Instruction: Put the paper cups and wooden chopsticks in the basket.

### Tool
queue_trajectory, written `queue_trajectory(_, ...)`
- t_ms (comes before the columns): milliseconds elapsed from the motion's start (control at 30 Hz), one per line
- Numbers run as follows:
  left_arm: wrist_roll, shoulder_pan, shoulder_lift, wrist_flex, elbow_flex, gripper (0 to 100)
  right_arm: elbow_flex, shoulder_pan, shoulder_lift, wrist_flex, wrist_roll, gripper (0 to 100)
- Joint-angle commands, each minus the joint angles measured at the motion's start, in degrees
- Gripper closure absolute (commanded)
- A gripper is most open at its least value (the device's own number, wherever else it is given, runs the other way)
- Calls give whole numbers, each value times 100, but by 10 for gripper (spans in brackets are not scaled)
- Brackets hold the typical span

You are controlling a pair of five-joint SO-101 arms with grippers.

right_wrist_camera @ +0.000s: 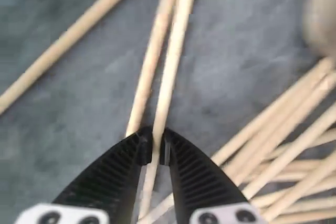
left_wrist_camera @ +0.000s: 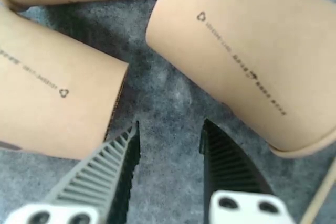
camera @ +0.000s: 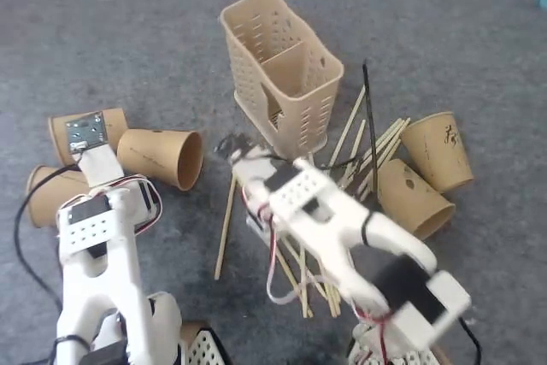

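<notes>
Wooden chopsticks are lying mid-table beside the basket; the right gripper is clamping a chopstick, so lifting it in looks next. The left gripper is hovering parted between paper cups near the left edge.

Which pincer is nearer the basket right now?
Right. The right pincer is just beside the base of the basket, shut on a chopstick; the left pincer sits open among the paper cups, well away from it.
</notes>
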State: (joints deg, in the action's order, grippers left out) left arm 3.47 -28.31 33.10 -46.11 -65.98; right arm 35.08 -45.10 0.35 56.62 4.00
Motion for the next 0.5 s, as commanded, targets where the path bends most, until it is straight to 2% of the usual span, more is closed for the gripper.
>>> queue_trajectory(0, 88, -53, 176, 132, 40, 819, 466, -180, -1095, 48, 18, 991)
queue_trajectory(133, 88, -53, 176, 132, 40, 819, 668, 75, -1780, 57, -9, 964)
queue_trajectory(300, 88, -53, 176, 132, 40, 819, 571, 681, -2369, -31, -9, 791)
queue_trajectory(467, 88, -53, 176, 132, 40, 819, 211, 892, -2457, -57, -35, 801)
